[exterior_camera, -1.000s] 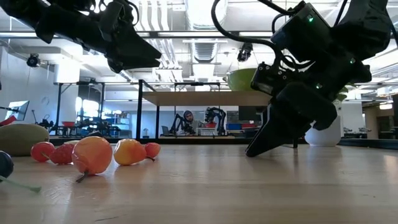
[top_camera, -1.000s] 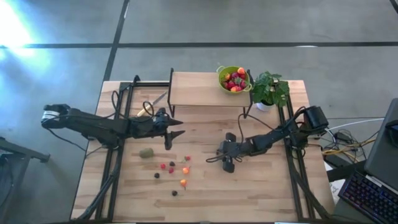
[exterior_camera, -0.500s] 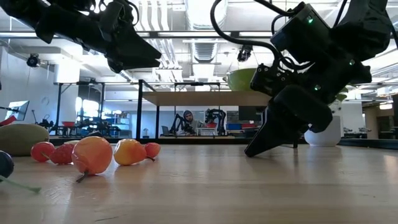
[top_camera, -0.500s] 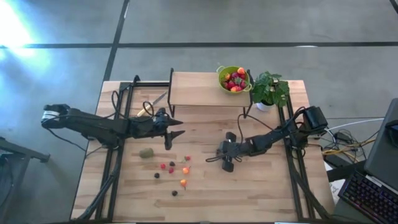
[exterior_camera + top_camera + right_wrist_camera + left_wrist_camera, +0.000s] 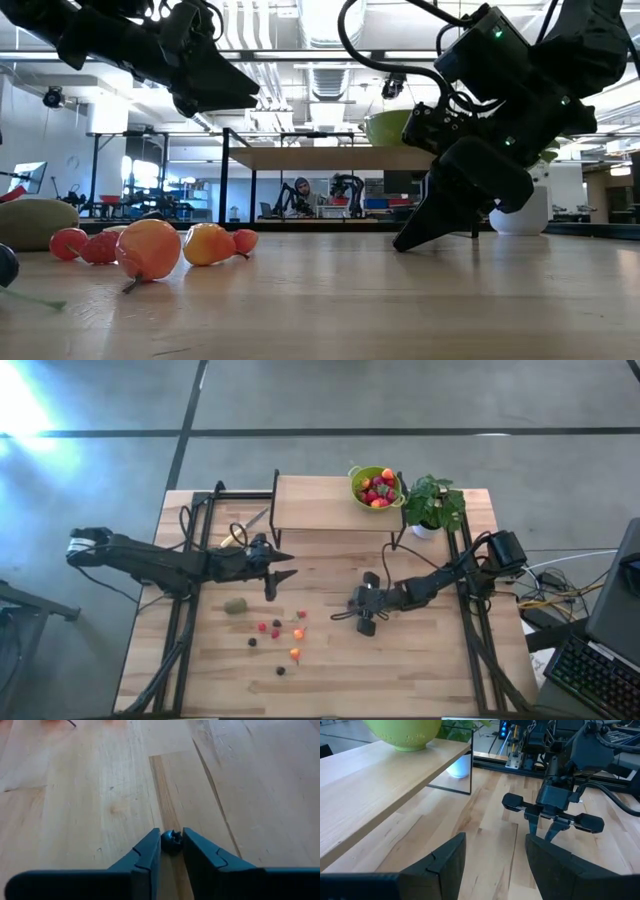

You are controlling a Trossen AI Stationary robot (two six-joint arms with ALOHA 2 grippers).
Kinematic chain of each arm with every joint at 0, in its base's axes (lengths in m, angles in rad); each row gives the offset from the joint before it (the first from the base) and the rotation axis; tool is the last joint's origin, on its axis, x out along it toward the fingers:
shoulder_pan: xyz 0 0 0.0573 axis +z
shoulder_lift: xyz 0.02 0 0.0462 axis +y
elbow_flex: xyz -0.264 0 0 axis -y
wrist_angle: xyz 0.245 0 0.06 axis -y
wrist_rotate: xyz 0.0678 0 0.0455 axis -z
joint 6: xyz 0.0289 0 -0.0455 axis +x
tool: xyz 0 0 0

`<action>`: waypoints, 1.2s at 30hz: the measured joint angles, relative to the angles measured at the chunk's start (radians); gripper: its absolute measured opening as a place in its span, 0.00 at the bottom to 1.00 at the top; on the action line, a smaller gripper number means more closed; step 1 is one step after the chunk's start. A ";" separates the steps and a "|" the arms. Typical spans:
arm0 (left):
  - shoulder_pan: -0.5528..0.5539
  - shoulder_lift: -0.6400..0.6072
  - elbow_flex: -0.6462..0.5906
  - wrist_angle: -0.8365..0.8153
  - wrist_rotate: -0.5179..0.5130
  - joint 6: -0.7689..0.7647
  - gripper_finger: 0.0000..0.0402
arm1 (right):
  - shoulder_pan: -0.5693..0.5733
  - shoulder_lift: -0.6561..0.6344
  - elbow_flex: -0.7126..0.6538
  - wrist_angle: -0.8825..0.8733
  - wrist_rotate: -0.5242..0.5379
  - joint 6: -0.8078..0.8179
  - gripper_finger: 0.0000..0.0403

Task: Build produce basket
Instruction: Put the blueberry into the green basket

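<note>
Your right gripper [image 5: 171, 851] has narrowed since earlier, now clenched on dark berry [image 5: 171, 841]; produce basket [image 5: 376, 486] lies beyond, on shelf [image 5: 320, 503]; left gripper [image 5: 495, 865] released.

one basket [image 5: 376, 486], two claws [image 5: 352, 611]

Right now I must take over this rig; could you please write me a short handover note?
Right gripper: down at the table's middle, fingers pinched on a small dark round berry on the wood.
Left gripper: open, empty, hovering above the table left of centre.
Lime-green round colander basket: on the raised wooden shelf, already holding several red and orange fruits.
Left to do: lift this berry to the basket; then the brownish-green oval kiwi-like fruit and the loose red, orange and dark berries on the tabletop.
</note>
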 joint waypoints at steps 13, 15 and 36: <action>0.000 0.000 0.000 0.000 0.000 -0.003 0.52 | 0.000 0.000 0.000 -0.001 -0.001 0.000 0.14; 0.000 0.000 0.000 0.000 0.000 -0.003 0.52 | 0.000 0.000 0.000 -0.001 -0.001 0.000 0.15; 0.000 0.000 0.000 0.000 0.000 -0.021 0.52 | -0.092 -0.476 -0.002 -0.105 -0.021 -0.206 0.17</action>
